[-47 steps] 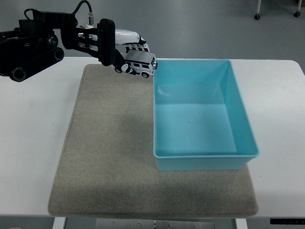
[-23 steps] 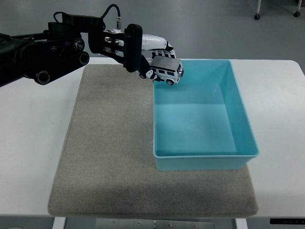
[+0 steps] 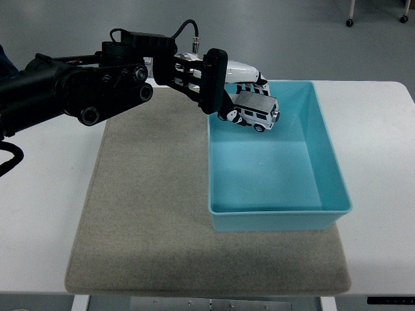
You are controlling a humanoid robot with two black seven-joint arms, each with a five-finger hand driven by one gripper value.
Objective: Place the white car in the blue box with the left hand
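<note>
Above the blue box [image 3: 275, 188], far-left corner: left robot hand [image 3: 224, 84] grasping white car [image 3: 254, 111]. Transport step; next move likely lower, then release.

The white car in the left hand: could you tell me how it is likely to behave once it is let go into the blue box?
The white car looks rigid, so it should keep its shape. It has wheels, so it may roll on the blue box's smooth floor. The left hand holds it tilted above the floor, so it could land rear-first and tip.

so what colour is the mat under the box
Beige-grey mat, plain, under the blue box; head view.
</note>
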